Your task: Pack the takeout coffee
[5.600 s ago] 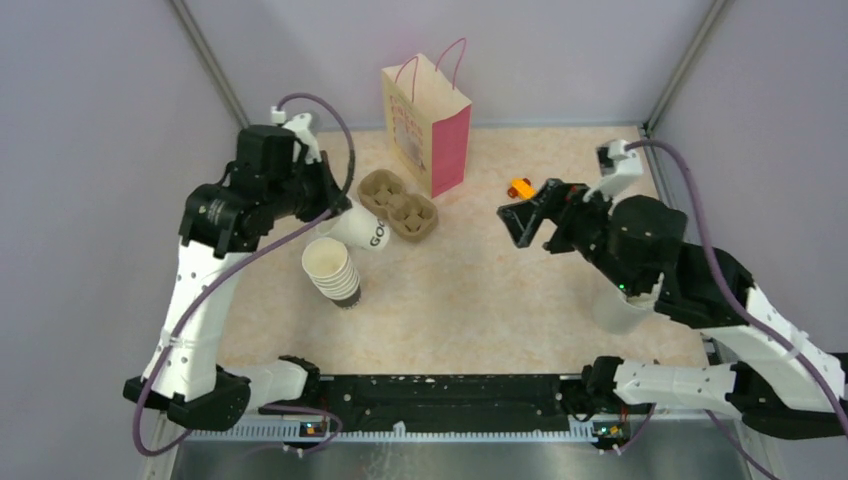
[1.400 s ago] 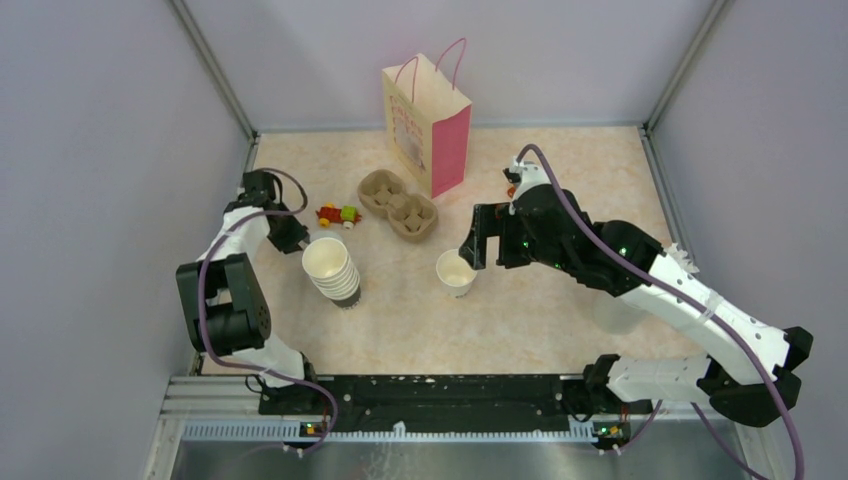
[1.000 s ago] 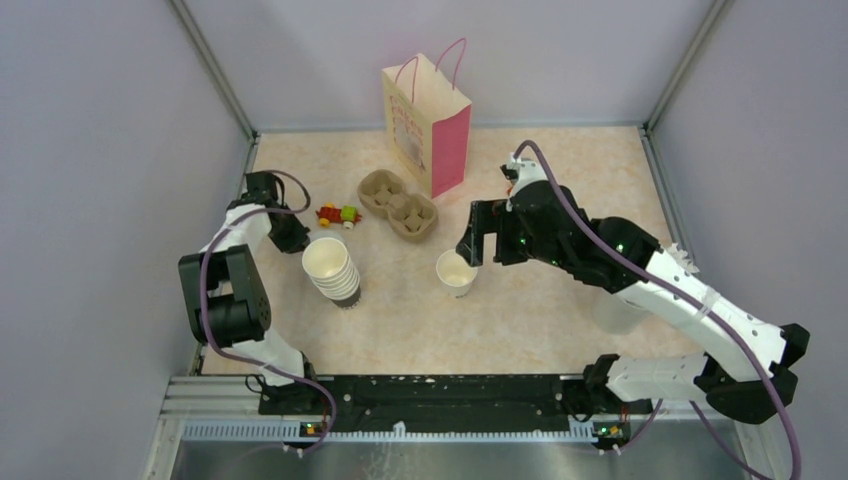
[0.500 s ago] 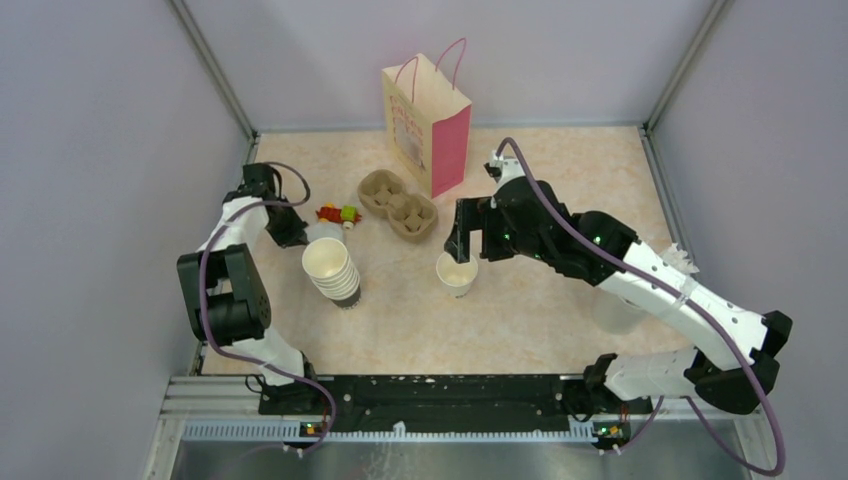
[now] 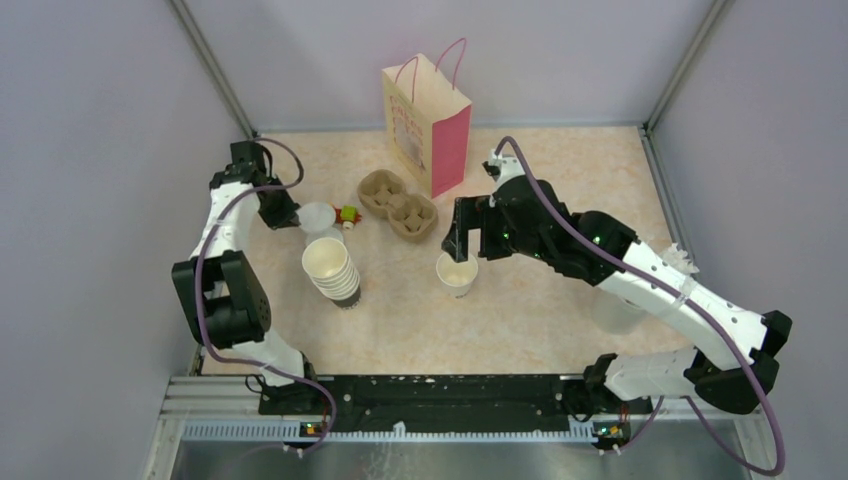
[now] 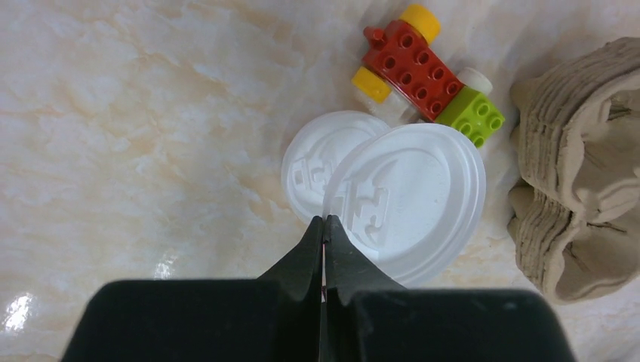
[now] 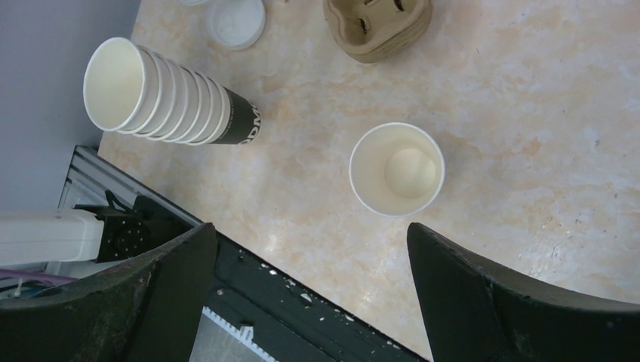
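A small white paper cup stands upright mid-table with no lid on it; it also shows in the right wrist view. My right gripper hovers over it, open and empty. My left gripper is shut on the rim of a round white plastic lid and holds it a little above the table. A second white lid lies flat beneath it.
A pink paper bag stands at the back. A cardboard cup carrier lies before it. A stack of nested cups lies left of the cup. Toy bricks lie by the lids. A larger white cup stands under my right arm.
My left gripper has closed on a lid and lifted it toward the back left. My right gripper has shifted left to sit over the open cup.
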`<state>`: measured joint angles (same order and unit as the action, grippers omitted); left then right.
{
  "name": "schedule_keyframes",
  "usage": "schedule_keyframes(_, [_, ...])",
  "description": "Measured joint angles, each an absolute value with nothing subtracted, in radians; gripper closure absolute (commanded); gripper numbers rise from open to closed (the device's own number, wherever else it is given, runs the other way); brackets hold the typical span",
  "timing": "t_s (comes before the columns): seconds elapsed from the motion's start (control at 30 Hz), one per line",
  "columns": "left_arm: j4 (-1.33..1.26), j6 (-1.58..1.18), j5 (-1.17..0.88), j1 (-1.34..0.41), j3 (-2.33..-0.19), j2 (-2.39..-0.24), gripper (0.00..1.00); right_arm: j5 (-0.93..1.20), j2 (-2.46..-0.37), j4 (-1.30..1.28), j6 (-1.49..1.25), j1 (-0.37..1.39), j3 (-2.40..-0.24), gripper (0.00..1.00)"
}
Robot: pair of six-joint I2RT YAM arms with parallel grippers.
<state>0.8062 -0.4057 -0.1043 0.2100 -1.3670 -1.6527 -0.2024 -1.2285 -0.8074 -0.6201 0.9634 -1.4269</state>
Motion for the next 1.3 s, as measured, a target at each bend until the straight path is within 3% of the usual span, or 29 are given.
schedule_keyframes(0.33, [0.855,-0.458,-0.260,0.210,-1.413,-1.544,1.00,-0.144,-1.227,-0.775,-0.576,0.963,-1.424,0.08])
schedule_keyframes(0.6, [0.782,-0.622,-0.562,0.210,-1.484,-1.424,1.00,-0.109,-1.084,-0.467,-0.391,0.963,-1.232,0.06])
schedule_keyframes(1.03, [0.218,-1.263,-1.062,0.146,-1.249,-1.160,1.00,0.125,-1.014,0.205,0.057,0.961,-1.050,0.05])
schedule_keyframes(1.3, [-0.036,-1.525,-1.164,-0.089,-1.221,-1.161,1.00,0.204,-1.095,0.448,0.216,0.961,-1.032,0.06])
